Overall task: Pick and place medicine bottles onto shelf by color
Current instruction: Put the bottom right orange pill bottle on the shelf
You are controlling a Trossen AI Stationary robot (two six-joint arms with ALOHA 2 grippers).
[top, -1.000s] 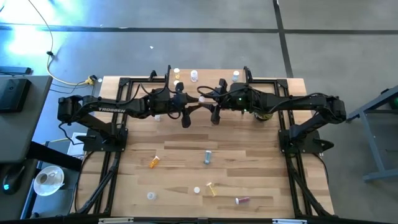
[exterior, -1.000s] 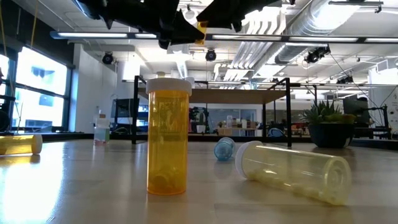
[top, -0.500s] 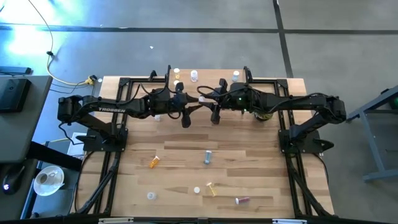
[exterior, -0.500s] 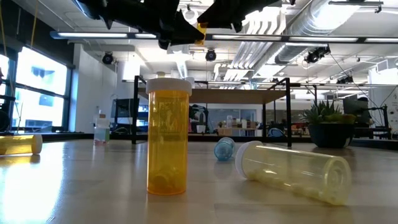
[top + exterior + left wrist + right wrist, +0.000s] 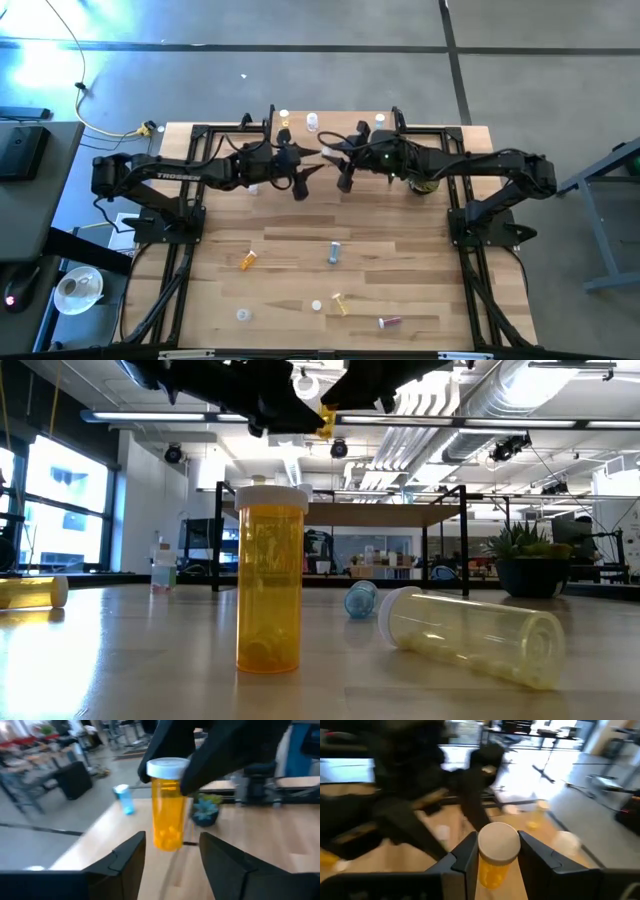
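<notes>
Looking above the shelf (image 5: 330,135), you find your right gripper (image 5: 497,862) clamped on the orange bottle (image 5: 167,805) just under its white cap; your left gripper (image 5: 167,852) faces it, jaws spread, apparently clear of the bottle, which hangs upright over the shelf's middle

Non-task stuff only:
- Plank table (image 5: 300,245) spreads out under both claws.
- Green spiky plant (image 5: 527,565) in a dark pot: outboard of the right claw (image 5: 498,851), back along that arm, on the table's far strip.
- Yellow cable (image 5: 88,105) on the grey floor, well out past the left claw (image 5: 170,851), ending at a yellow plug (image 5: 148,128) by the table corner.
- Dark desk (image 5: 25,150) further out that same side, with a white round object (image 5: 78,288) nearer the front.
- Grey frame (image 5: 610,180) well out on the right claw's side.
- Ceiling ducts (image 5: 470,400) above the claws; windows (image 5: 60,510) across the room.
</notes>
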